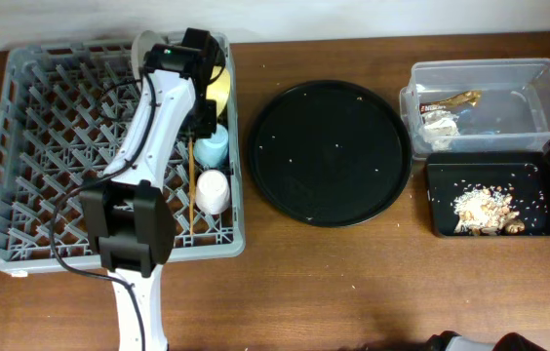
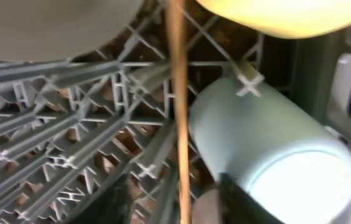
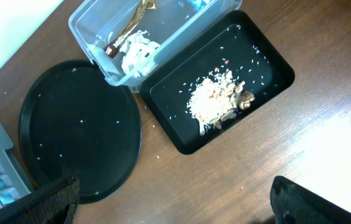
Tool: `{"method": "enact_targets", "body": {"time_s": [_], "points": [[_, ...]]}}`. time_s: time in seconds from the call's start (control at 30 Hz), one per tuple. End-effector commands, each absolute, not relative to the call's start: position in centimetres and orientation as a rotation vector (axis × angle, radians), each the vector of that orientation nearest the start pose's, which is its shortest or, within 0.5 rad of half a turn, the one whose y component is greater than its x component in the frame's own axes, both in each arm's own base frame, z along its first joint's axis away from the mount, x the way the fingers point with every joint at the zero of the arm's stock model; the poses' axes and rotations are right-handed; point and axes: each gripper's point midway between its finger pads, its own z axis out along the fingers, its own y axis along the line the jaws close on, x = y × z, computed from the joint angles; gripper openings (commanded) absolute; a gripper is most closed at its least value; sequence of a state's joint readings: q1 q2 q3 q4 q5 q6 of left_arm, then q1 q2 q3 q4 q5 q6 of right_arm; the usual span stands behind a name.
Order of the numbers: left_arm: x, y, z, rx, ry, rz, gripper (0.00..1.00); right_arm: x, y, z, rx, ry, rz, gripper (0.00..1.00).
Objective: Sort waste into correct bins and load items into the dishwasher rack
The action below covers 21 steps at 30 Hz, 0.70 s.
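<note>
While scraps (image 1: 485, 207) dot the tray (image 1: 446, 222), cups (image 1: 213, 149) sit racked.

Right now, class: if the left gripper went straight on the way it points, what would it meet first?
Probably the wooden chopstick, centred ahead of the left gripper, then the floor of the dishwasher rack behind it; depth is unclear.

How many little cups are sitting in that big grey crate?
2. The blue cup lies by the dishwasher rack's right wall; the pinkish-white cup lies beside it, lower in the overhead view. The left arm may hide another.
</note>
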<state>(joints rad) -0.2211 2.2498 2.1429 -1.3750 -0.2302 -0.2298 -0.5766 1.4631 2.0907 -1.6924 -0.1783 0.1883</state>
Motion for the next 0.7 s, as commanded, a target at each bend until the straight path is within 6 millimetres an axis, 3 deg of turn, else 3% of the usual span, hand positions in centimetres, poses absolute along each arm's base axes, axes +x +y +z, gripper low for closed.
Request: {"method": "enact_targets", "body": {"time_s": [0.0,0.13,0.17,0.2,0.23,0.3,0.33,0.43,0.67], "points": [[45.4,-6.9,11.9,-0.007,2.982,0.259,0.57,24.4,-12.3,35.7,0.935,2.434,0.106,0.98],[45.0,-6.8,16.2,-0.018,2.900,0.223,0.58,24.4,-12.3,35.7,0.935,2.434,0.106,0.98],[44.7,-6.8,18.2,-0.024,2.858,0.206,0.58,24.4,-12.3,35.7,0.935,2.434,0.106,0.98],[44.2,-6.6,21.6,-0.034,2.786,0.177,0.58,24.4,-12.3,35.7,0.935,2.434,0.106,0.99],[43.3,-6.4,25.0,-0.045,2.707,0.146,0.63,24.4,-12.3,35.7,0.935,2.434,0.106,0.98],[41.4,-6.0,30.0,-0.060,2.590,0.104,0.76,24.4,-12.3,35.7,0.935,2.434,0.106,0.98],[40.4,-5.8,31.9,-0.065,2.544,0.087,0.99,24.4,-12.3,35.7,0.936,2.434,0.106,0.98],[38.9,-5.4,34.5,-0.073,2.479,0.067,0.99,24.4,-12.3,35.7,0.936,2.434,0.106,0.98],[38.2,-5.2,34.5,-0.072,2.494,0.071,0.99,24.4,-12.5,35.6,0.945,2.435,0.105,0.98]]}}
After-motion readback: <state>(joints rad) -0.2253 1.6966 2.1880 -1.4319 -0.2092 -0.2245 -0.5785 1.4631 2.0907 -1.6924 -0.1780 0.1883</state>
